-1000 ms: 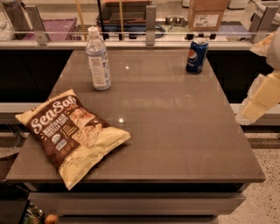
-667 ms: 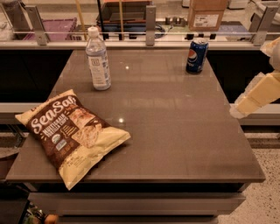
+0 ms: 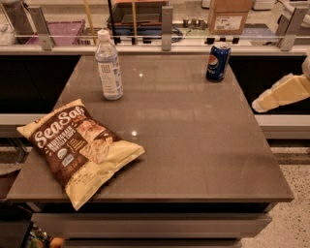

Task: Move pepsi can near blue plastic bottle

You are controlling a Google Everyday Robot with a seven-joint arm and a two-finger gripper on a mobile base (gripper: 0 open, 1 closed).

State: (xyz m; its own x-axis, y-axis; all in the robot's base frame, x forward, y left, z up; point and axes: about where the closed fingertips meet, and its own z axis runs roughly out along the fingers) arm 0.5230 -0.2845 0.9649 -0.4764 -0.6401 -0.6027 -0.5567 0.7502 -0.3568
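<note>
The pepsi can (image 3: 218, 61) stands upright at the far right of the brown table (image 3: 193, 140), dark blue with the round logo and a silver top. The blue plastic bottle (image 3: 108, 65), clear with a white cap and pale label, stands upright at the far left, well apart from the can. My gripper (image 3: 259, 102) is a cream-coloured shape coming in from the right edge of the view, off the table's right side, lower in the view than the can and holding nothing that I can see.
A brown and cream SeaSalt chip bag (image 3: 80, 147) lies flat at the front left of the table. A glass rail with metal posts (image 3: 167, 29) runs behind the far edge. A cardboard box (image 3: 227, 14) sits beyond it.
My gripper has swung at the right edge, its tip moving up in the view toward the can's side. Can, bottle and bag have not moved.
</note>
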